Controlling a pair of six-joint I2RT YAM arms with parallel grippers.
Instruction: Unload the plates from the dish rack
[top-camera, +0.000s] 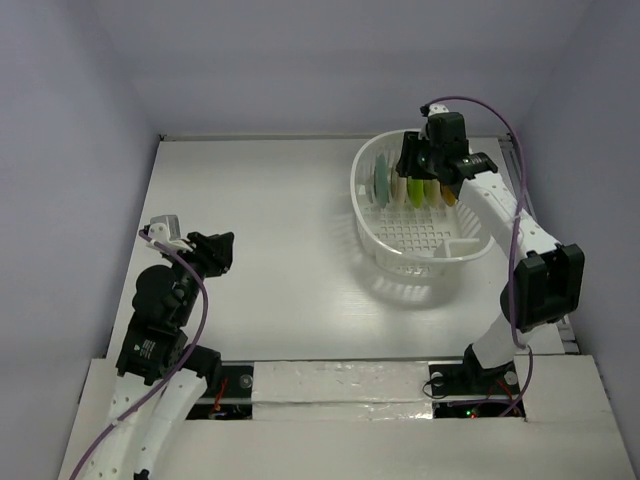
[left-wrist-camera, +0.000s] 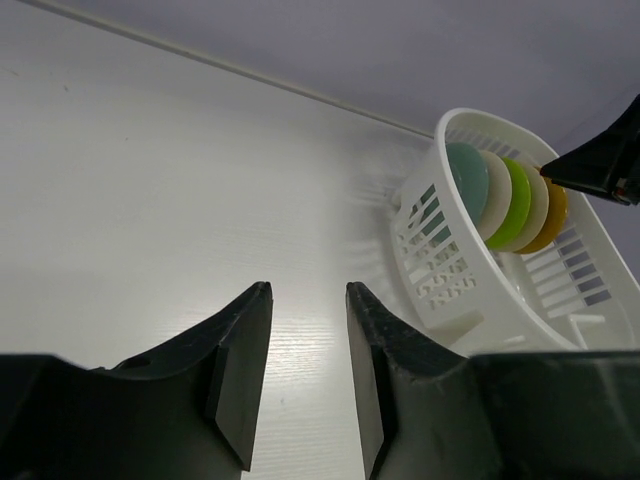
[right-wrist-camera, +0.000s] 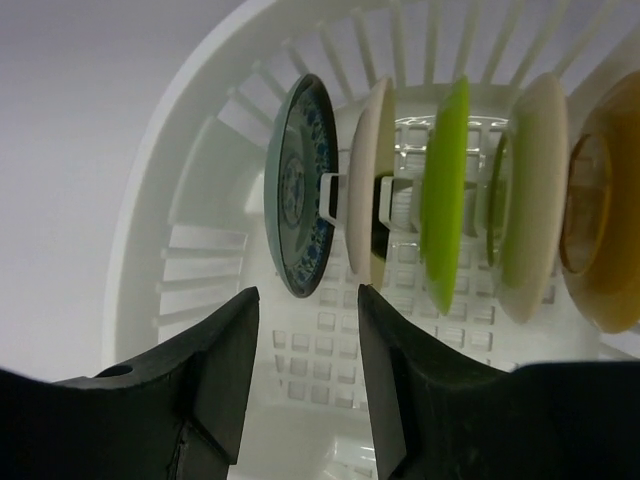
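Observation:
The white dish rack (top-camera: 366, 214) stands at the table's far right. Several plates stand on edge in it in a row: teal-patterned (right-wrist-camera: 298, 200), cream (right-wrist-camera: 370, 180), lime green (right-wrist-camera: 445, 190), beige (right-wrist-camera: 535, 200) and orange-yellow (right-wrist-camera: 605, 220). My right gripper (right-wrist-camera: 307, 295) hangs over the rack's far side (top-camera: 408, 170), open. The teal plate's rim lies just beyond the gap between its fingertips, and nothing is gripped. My left gripper (left-wrist-camera: 308, 290) is low over the bare table at the near left (top-camera: 220, 255), open and empty, facing the rack (left-wrist-camera: 440, 260) from a distance.
Grey walls close in the white table on three sides. My right arm's elbow (top-camera: 545, 285) rises beside the rack's right end. A small cutlery compartment (top-camera: 462, 246) sits at the rack's near end.

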